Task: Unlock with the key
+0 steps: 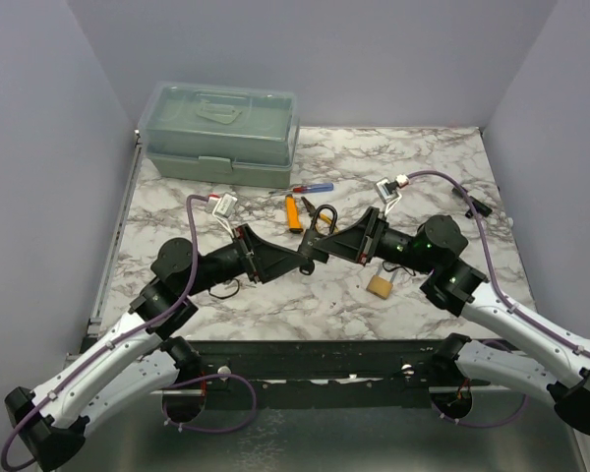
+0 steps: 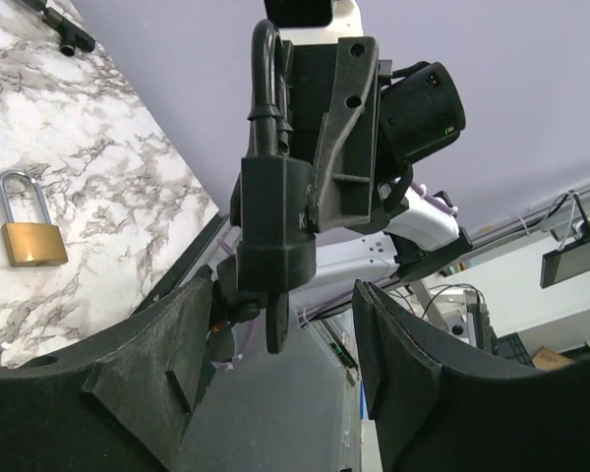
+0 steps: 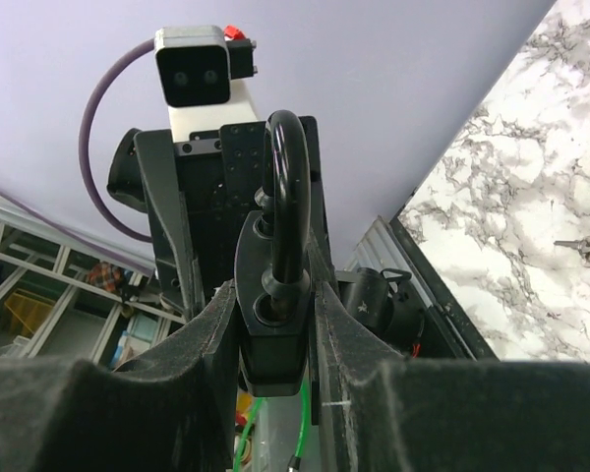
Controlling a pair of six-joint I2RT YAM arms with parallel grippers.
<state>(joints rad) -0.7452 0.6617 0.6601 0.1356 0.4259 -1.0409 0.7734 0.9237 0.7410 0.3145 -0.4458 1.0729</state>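
The right claw is closed tight on the black padlock, one finger pressed against each side of the lock's body, with the shackle arching up beyond the fingertips. In the overhead view the two arms meet above the middle of the counter, and the padlock hangs off the surface between them, at the tip of the right claw.

The left claw is spread wide and grips nothing. Its fingers stand apart on either side of the lock's near end. A dark key sticks out of that end of the padlock, in the gap between the two left fingers and touching neither. In the overhead view the left claw sits just beside the padlock, facing the right claw.

A brass padlock lies on the counter near the right arm, well below the claws. A small loose key also lies on the marble.
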